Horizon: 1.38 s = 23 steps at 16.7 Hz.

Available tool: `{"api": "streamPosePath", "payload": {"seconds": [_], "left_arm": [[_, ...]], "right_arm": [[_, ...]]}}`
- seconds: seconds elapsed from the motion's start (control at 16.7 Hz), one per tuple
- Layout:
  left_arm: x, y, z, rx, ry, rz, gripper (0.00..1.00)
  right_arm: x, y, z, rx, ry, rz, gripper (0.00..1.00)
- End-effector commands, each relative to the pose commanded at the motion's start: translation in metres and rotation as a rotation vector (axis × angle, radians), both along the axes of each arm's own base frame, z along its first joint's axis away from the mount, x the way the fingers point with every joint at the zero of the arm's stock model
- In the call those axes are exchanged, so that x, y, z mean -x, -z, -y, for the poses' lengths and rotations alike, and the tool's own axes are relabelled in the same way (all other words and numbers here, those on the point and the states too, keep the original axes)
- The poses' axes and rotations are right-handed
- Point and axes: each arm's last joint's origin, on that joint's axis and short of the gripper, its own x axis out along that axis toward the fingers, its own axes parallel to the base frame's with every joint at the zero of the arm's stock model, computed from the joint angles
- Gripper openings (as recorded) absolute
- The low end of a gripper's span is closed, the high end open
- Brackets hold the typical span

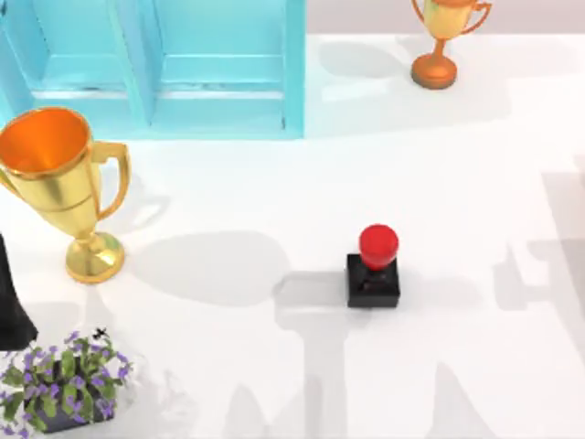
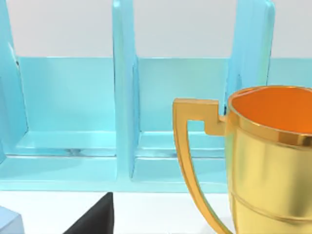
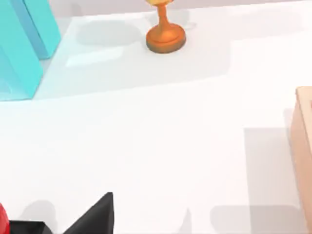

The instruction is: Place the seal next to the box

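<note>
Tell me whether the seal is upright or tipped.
Upright: the seal stands on its black square base on the table, red knob on top.

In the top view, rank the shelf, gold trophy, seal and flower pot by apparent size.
1. Shelf, cut by the frame edge.
2. Gold trophy.
3. Flower pot, partly cut off, so unsure.
4. Seal, smallest.

Left arm [image 1: 11,302]: matte black, smooth, curved outline. Gripper fingertips [image 2: 95,218], [image 3: 95,217] in both wrist views: plain black pointed wedges, unmarked.
</note>
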Motion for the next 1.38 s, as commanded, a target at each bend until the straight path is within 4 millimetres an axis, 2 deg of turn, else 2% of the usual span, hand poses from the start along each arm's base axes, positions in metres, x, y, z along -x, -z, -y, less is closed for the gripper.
{"api": "streamPosePath", "payload": {"seconds": [0.24, 0.48, 0.78, 1.02, 1.2, 1.38], "left_arm": [[0.0, 0.0, 0.0, 0.0, 0.0, 0.0, 1.0], [0.0, 0.0, 0.0, 0.0, 0.0, 0.0, 1.0], [0.0, 0.0, 0.0, 0.0, 0.0, 0.0, 1.0], [0.0, 0.0, 0.0, 0.0, 0.0, 0.0, 1.0], [0.0, 0.0, 0.0, 0.0, 0.0, 0.0, 1.0], [0.0, 0.0, 0.0, 0.0, 0.0, 0.0, 1.0]], "right_arm": [[-0.046, -0.037, -0.031, -0.017, -0.047, -0.3, 1.0], [-0.104, -0.053, -0.081, 0.013, -0.065, -0.603, 1.0], [-0.162, -0.039, -0.154, 0.092, -0.041, -0.906, 1.0], [-0.188, -0.017, -0.201, 0.15, -0.007, -1.059, 1.0], [-0.197, -0.004, -0.221, 0.174, 0.013, -1.118, 1.0], [-0.199, -0.001, -0.226, 0.179, 0.017, -1.131, 1.0]]}}
